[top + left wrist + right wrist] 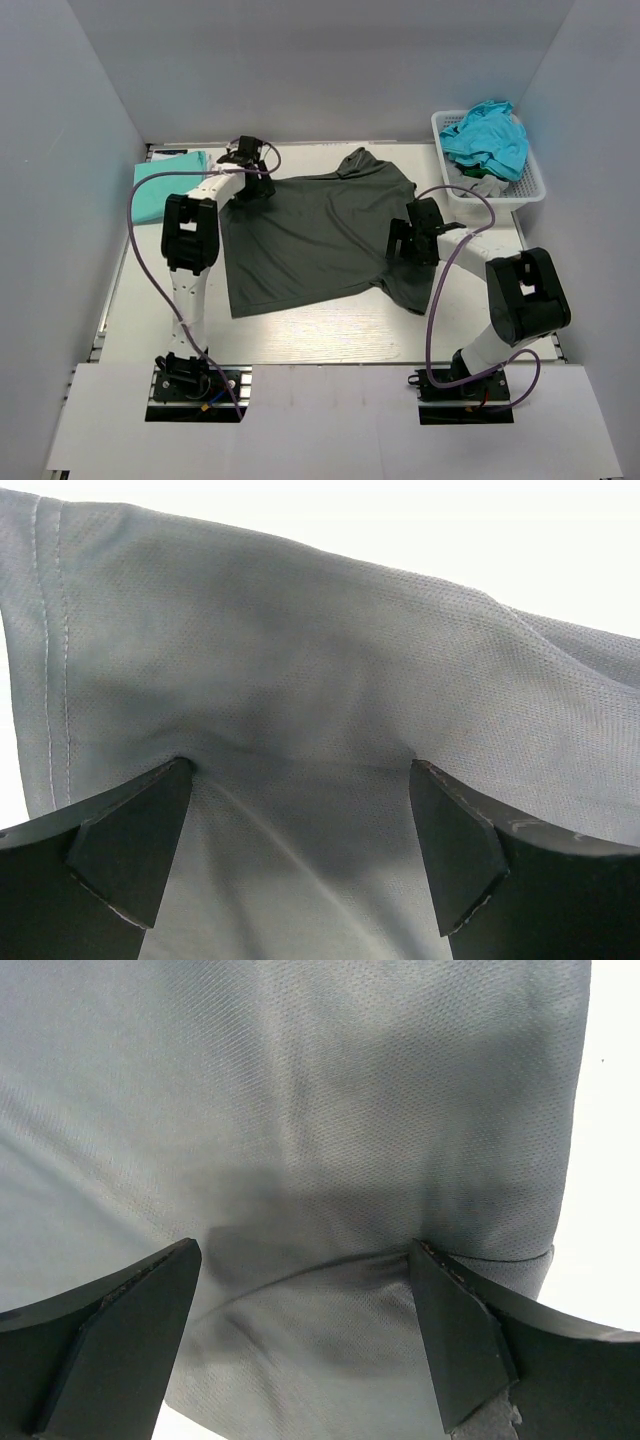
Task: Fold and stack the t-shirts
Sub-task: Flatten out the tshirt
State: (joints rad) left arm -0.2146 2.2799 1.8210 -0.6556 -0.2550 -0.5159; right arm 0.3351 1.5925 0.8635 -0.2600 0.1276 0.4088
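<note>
Left fingers (pixel 135 840): spread wide and released, both tips pressed down onto the dark charcoal-grey t-shirt (pixel 320 235), with cloth puckering between them and nothing clenched.
Right fingers (pixel 120 1340): likewise released, tips resting on the same shirt, a crease running between them. The cloth's edge lies just right of the right-hand tip.
Dark charcoal-grey t-shirt: spread flat on the bench (pixel 330 330), reaching from the left fingers at a corner of the bottom hem to the right fingers at one sleeve.
Stitched hem (pixel 50 650): just left of the left fingers.
Mint-green t-shirt (pixel 170 185): folded on the bench, near and to the left of the left fingers.
Basket (pixel 525 190): white lattice, beyond and right of the right fingers, well apart — a teal t-shirt (pixel 490 135) heaped on top.
</note>
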